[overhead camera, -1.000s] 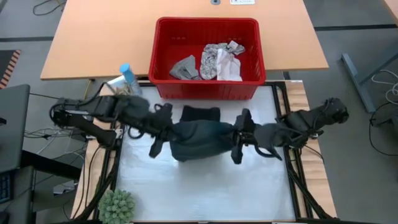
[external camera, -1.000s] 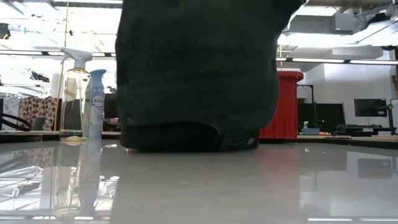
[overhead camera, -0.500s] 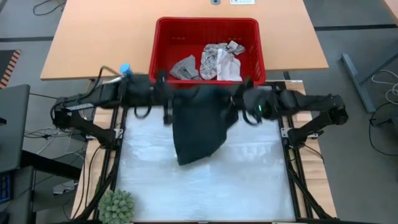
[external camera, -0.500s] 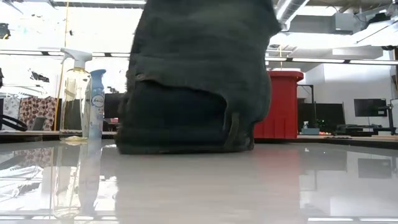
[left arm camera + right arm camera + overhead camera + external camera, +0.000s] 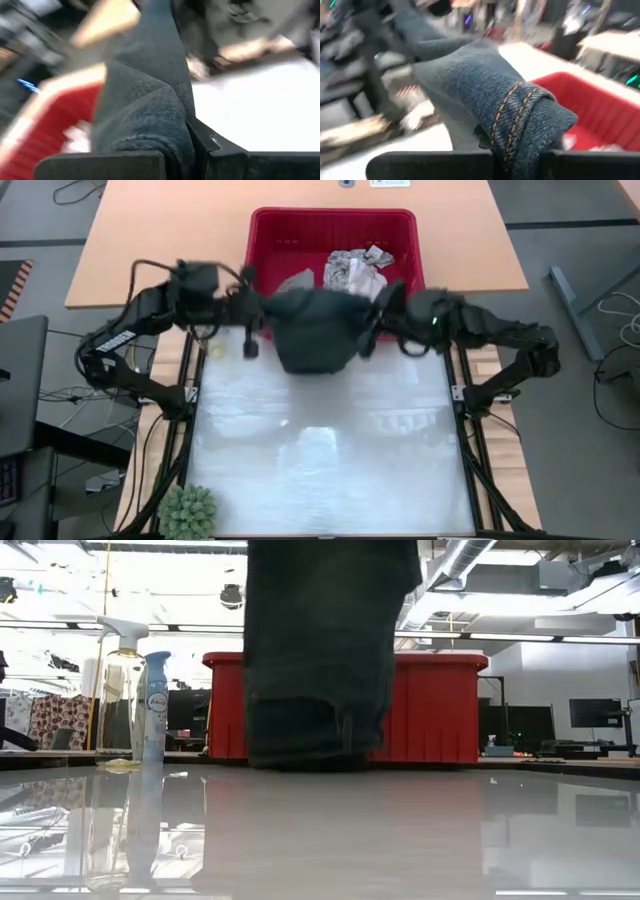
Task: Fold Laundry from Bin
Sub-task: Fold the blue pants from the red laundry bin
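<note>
A dark garment [image 5: 318, 330] is held up between both grippers at the near edge of the bin [image 5: 262, 235].

The left gripper [image 5: 250, 340] is clamped on the garment's left end and the right gripper [image 5: 368, 335] on its right end; in each wrist view denim is seen pinched between the fingers [image 5: 225, 152]. In the low view the garment hangs as a dark column in front of the bin, its lower edge near the table [image 5: 320, 470]. A patterned cloth [image 5: 352, 272] and a grey cloth [image 5: 295, 281] lie inside the bin. Two spray bottles [image 5: 135, 690] stand at the table's left, and a small plant [image 5: 187, 512] sits at its near left corner.
</note>
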{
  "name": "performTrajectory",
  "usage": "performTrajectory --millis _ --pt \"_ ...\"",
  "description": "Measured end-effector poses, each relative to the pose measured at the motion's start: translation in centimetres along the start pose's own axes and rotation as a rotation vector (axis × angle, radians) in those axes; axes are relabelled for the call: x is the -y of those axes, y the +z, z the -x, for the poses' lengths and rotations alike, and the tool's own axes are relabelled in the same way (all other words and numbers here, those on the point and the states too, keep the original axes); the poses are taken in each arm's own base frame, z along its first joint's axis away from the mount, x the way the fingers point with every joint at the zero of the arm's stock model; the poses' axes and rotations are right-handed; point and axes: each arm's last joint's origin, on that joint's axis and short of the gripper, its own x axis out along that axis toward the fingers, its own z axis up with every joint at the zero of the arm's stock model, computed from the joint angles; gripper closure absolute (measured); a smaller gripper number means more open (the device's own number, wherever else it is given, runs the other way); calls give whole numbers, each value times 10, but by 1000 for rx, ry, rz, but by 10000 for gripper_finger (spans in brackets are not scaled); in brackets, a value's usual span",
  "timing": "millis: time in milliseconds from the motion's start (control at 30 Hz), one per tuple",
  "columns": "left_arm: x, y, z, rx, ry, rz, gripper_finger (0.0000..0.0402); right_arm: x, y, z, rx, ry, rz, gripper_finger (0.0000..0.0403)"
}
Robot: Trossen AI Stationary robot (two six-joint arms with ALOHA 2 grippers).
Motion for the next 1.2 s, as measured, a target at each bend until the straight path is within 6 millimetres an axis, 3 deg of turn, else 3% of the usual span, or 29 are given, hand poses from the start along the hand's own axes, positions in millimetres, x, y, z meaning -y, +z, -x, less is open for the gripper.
performTrajectory --millis 133,267,467,600,733,933,1033,1200 --pt "44 -22 -17 -209 -184 50 386 -44 -42 2 -177 71 14 374" --pt "108 -48 -43 -345 -356 89 386 -98 -93 5 -308 139 50 374" --pt "201 -70 -52 -248 -474 53 386 -165 -145 20 -408 230 88 374" --pt "246 -86 -52 -172 -481 49 386 -199 -182 27 -475 243 111 374" --pt "276 -102 -52 -185 -515 93 386 -223 -216 31 -524 247 142 369" --pt "293 -109 -64 -222 -504 250 386 -242 -248 35 -626 304 197 309" --pt "295 -111 -67 -253 -526 295 385 -244 -251 36 -700 361 170 279" --pt "297 -106 -65 -234 -568 359 385 -239 -235 42 -739 420 87 222"
